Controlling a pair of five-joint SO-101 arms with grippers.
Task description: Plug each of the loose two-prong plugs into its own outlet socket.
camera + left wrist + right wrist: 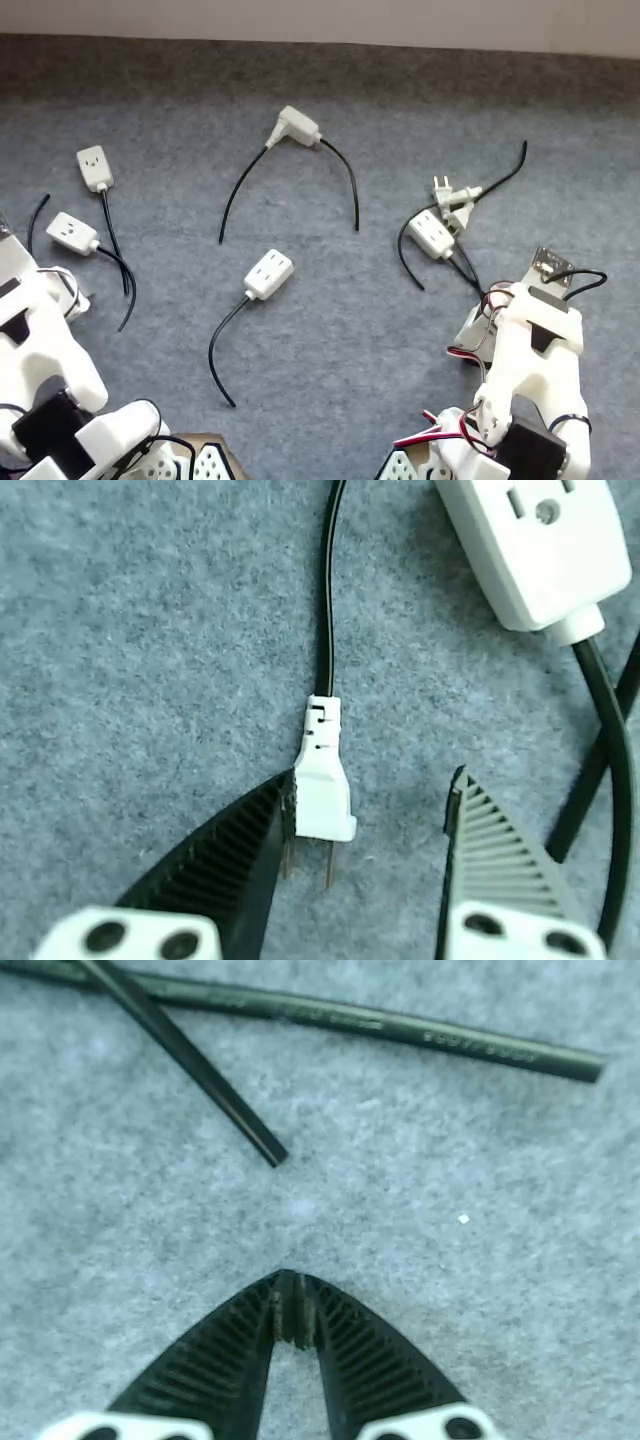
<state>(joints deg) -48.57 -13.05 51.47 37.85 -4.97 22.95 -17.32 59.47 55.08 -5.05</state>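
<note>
A grey felt mat (350, 330) covers the table, and the cords and fittings lie scattered across it. The biggest things are the two arms, the left arm (40, 350) at the near left corner and the right arm (535, 350) at the near right.

Next come five white sockets. Two sit by the left arm, the far left socket (95, 168) and the near left socket (72, 232). There is also a middle socket (268, 273) and a right socket (432, 235). A fifth socket, with a plug (298, 127) in it, lies well apart at the far middle. A pronged plug (447, 188) rests just beside the right socket.

The left claw (372, 780) is spread wide around a small plug (322, 785). Its black finger (240, 850) is against the plug's side and the other finger stands apart. We judge it is set there to pinch the body and leave the prongs free. A socket face (540, 540) lies near.

The right claw (297, 1305) is pinched together on nothing, low over the mat near two black cord ends (230, 1110).
</note>
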